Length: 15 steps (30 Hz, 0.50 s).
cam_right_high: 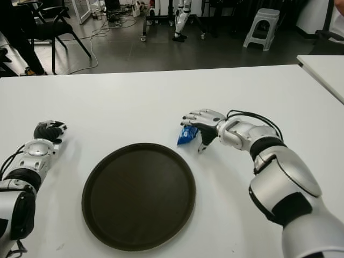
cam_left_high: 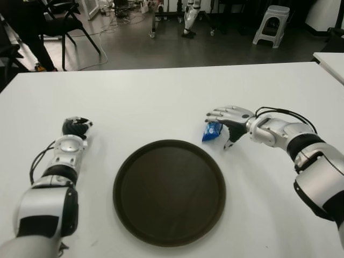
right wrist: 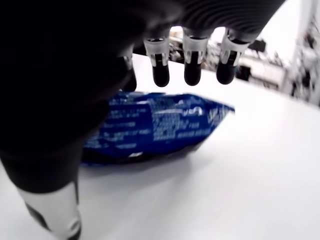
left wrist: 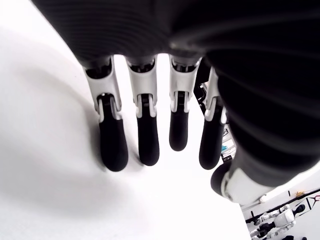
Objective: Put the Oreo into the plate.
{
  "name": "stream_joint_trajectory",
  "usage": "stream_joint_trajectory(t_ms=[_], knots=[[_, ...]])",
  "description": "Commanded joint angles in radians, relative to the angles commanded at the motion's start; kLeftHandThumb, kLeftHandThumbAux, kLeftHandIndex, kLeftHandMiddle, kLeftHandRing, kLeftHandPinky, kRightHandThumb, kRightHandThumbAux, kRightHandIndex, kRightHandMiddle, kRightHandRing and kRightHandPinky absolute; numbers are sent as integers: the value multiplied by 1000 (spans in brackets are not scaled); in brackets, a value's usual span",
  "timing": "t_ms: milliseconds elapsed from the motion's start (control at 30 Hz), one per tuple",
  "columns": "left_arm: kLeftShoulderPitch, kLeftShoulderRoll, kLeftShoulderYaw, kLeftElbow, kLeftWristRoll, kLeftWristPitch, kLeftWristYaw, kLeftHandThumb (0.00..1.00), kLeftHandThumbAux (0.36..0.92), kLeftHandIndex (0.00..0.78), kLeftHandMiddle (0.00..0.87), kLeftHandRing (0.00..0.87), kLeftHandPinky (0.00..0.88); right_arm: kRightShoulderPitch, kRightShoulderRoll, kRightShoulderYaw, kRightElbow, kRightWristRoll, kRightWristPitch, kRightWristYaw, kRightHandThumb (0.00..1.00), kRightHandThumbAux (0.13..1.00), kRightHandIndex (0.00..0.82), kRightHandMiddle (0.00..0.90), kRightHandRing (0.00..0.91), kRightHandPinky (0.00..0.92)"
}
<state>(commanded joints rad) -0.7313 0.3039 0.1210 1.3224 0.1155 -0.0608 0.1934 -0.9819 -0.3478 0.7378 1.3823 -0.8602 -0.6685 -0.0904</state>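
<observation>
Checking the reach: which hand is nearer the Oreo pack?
Right. The right hand hovers open over the Oreo pack; the left hand is across the plate.

Bright, even overhead light washes the white counter nearly to glare. Shadows are soft and faint. In the wrist views the close fingers blur, with edges stretched.
</observation>
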Motion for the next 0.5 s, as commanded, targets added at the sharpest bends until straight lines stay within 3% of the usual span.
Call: stream_joint_trajectory(t_ms=[300, 500], knots=[[2, -1, 11, -2, -8, -8, -6, 690, 715, 416, 228, 196, 128, 7, 6, -79, -7, 73, -9, 109, 0, 739, 0, 0, 0, 1], [2, 2, 6, 0, -5, -6, -6, 689, 715, 414, 259, 220, 129, 0, 10, -161, -13, 158, -37, 242, 0, 760, 0, 0, 0, 1]])
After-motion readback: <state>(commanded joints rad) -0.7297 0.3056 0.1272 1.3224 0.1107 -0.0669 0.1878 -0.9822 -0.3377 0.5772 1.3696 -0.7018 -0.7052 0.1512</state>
